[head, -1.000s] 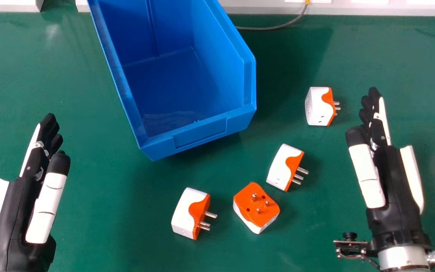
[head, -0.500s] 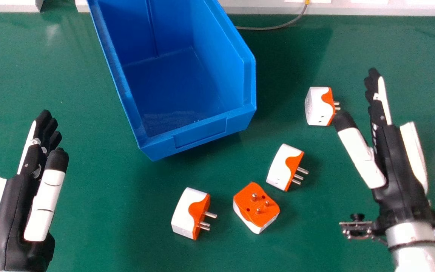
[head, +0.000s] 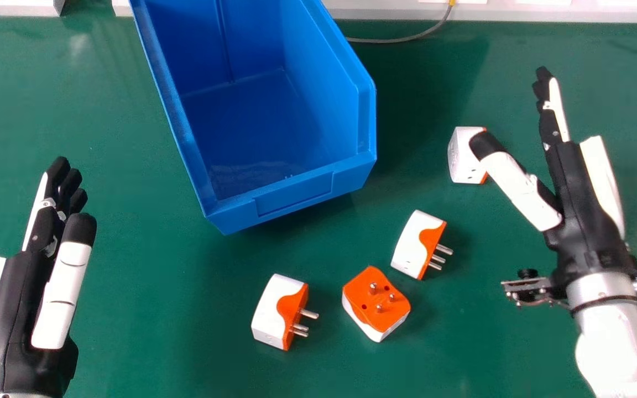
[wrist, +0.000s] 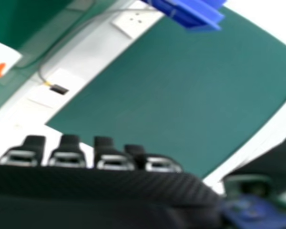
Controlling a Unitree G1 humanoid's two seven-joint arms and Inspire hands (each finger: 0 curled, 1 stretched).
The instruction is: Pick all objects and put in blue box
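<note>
The right hand (head: 578, 204), fingers straight, has been advanced, its thumb spread across the head view of the far plug (head: 459, 160), right of the box (head: 296, 196) and probably to be grasped first. The left hand (head: 14, 309) is held open. Three nearer plugs (head: 376, 298) are borne by the green table (head: 141, 309), backed by white trunking (head: 545, 12).

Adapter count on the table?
4 on the table: far adapter, partly behind the right hand; middle adapter, nearer the robot; prongs-up adapter, nearer still; left adapter, left of the prongs-up one. The hands could hide more.
</note>
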